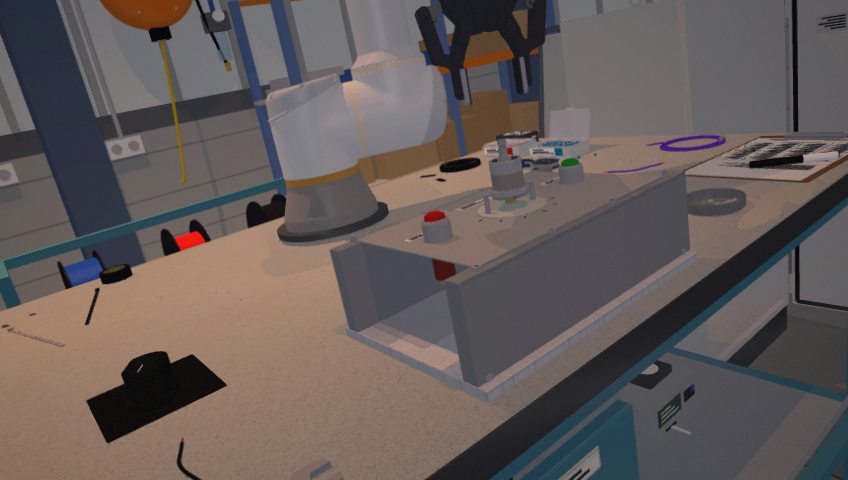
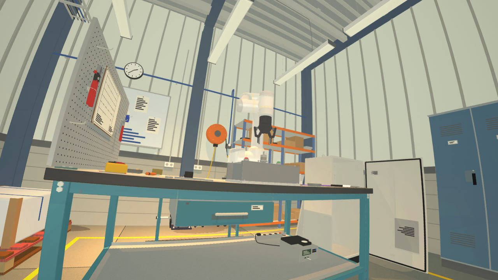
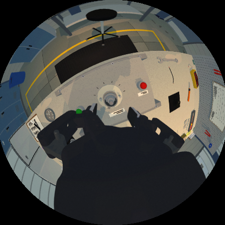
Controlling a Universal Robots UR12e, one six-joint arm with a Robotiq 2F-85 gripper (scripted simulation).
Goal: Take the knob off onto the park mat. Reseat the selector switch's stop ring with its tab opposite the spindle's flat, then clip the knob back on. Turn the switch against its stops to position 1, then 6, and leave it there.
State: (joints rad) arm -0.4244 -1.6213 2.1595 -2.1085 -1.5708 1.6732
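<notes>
The green button (image 3: 79, 111) is partly hidden behind one of my fingers in the wrist camera. The selector switch (image 1: 507, 178) stands bare on the grey panel box, its spindle (image 1: 501, 147) sticking up from a grey collar, with the stop ring (image 3: 109, 100) around its base. The black knob (image 1: 149, 378) sits upright on the black park mat (image 1: 156, 396) at the bench's near left. My gripper (image 1: 489, 83) (image 3: 112, 111) (image 2: 264, 136) hangs open and empty well above the switch.
The grey panel box (image 1: 518, 262) carries a red button (image 1: 435, 217) and a green one (image 1: 570, 163). A shallow round dish (image 1: 716, 201), a clipboard with a marker (image 1: 785, 159) and a purple cable (image 1: 693, 143) lie to the right. The arm's base (image 1: 333, 220) stands behind the box.
</notes>
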